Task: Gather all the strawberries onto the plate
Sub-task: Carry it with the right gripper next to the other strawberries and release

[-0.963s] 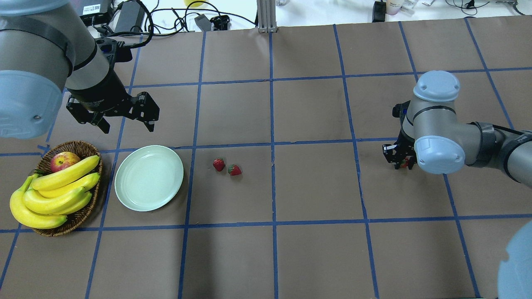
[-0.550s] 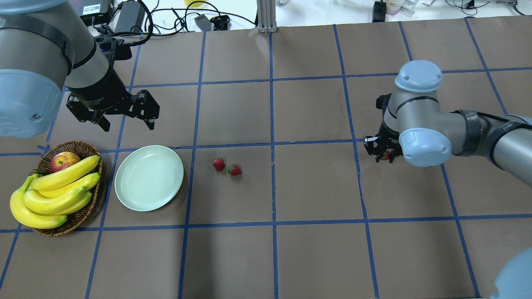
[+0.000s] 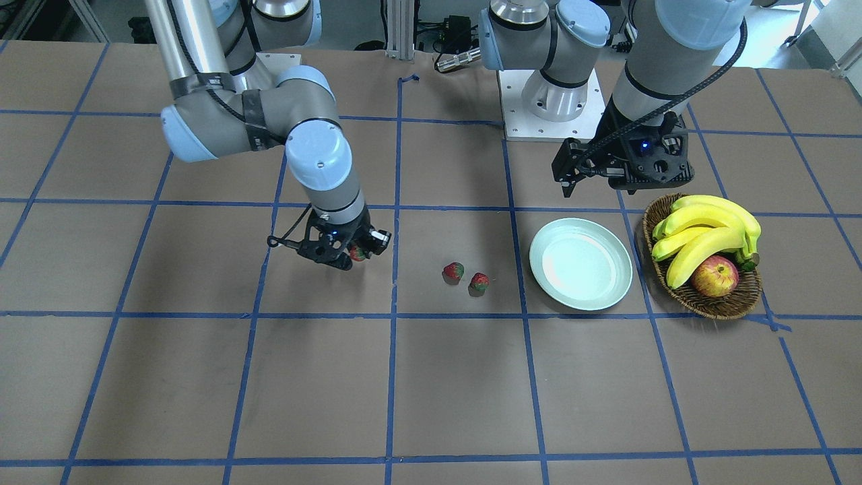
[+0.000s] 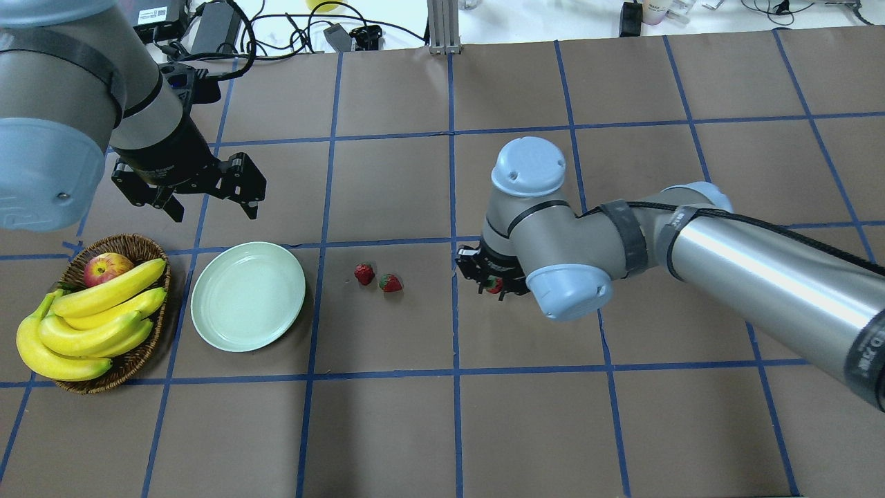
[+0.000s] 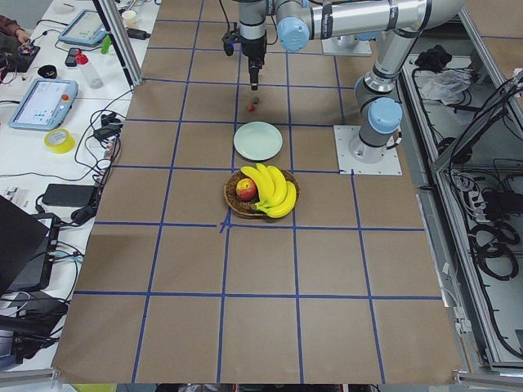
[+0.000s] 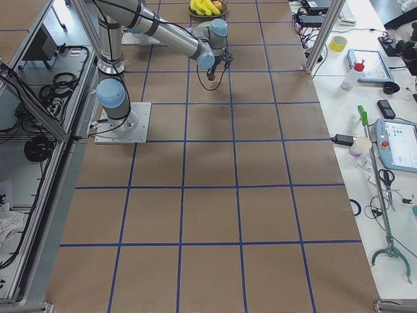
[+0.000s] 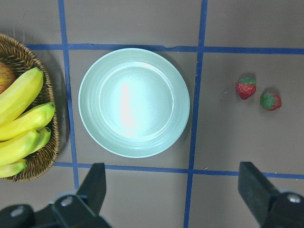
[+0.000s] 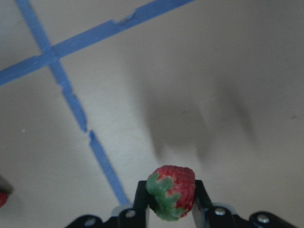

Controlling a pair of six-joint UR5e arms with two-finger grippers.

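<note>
The pale mint plate lies empty on the table beside the basket; it also shows in the front view and the left wrist view. Two strawberries lie on the table right of it, also seen in the left wrist view. My right gripper is shut on a third strawberry and holds it above the table, right of the loose pair. My left gripper is open and empty, above the table behind the plate.
A brown wicker basket with bananas and a red-yellow apple stands left of the plate. Blue tape lines grid the brown table. Cables and devices lie beyond the far edge.
My right arm has swept leftward across the table with the strawberry in its gripper, from the far right to near the two loose strawberries. The left arm has barely moved.
</note>
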